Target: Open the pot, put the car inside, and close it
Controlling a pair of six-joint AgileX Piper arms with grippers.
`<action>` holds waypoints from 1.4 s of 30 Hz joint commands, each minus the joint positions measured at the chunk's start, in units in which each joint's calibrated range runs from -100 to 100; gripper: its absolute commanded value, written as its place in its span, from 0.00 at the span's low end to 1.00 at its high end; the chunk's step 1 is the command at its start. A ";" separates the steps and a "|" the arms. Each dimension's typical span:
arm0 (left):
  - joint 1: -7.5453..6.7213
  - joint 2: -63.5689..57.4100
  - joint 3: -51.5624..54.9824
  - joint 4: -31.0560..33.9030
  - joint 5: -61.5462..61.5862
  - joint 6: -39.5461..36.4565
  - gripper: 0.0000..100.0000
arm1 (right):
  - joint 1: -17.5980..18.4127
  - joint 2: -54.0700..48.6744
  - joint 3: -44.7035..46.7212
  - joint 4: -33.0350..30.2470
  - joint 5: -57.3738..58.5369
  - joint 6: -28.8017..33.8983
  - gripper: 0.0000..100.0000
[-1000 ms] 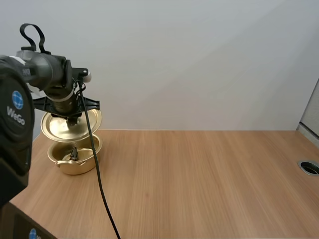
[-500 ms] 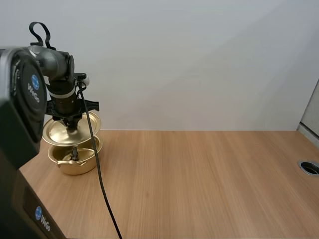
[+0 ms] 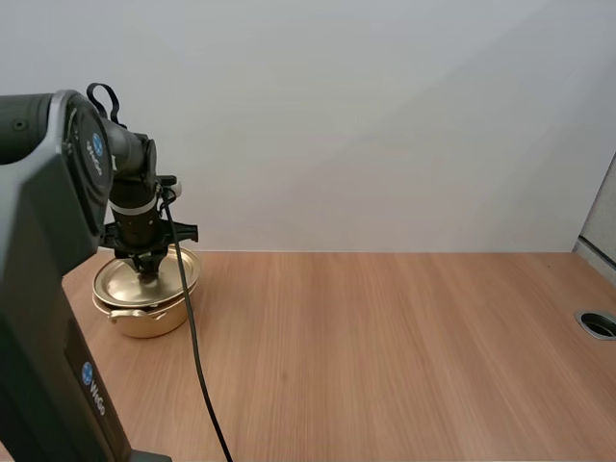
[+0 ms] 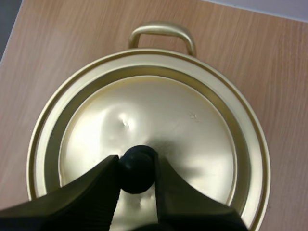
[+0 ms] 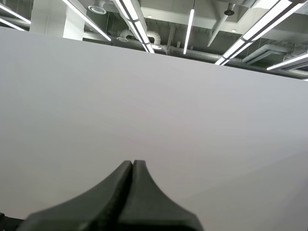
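Pinching the round black knob [image 4: 137, 169], left gripper [image 4: 136, 162] should centre the golden metal lid [image 4: 192, 120] on the far-left golden pot [image 3: 144, 322].

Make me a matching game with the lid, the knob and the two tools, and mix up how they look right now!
Things:
1. lid
2. knob
3. left tool
4. right tool

States:
A. closed on nothing
B. black, pinched between two fingers
C. gold, covering the pot
D. gripping the knob

Pairs: 1-C, 2-B, 3-D, 4-A
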 commanded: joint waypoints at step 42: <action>0.03 0.91 0.01 1.67 -0.46 4.68 0.88 | -0.02 0.00 0.00 1.27 0.04 0.01 0.00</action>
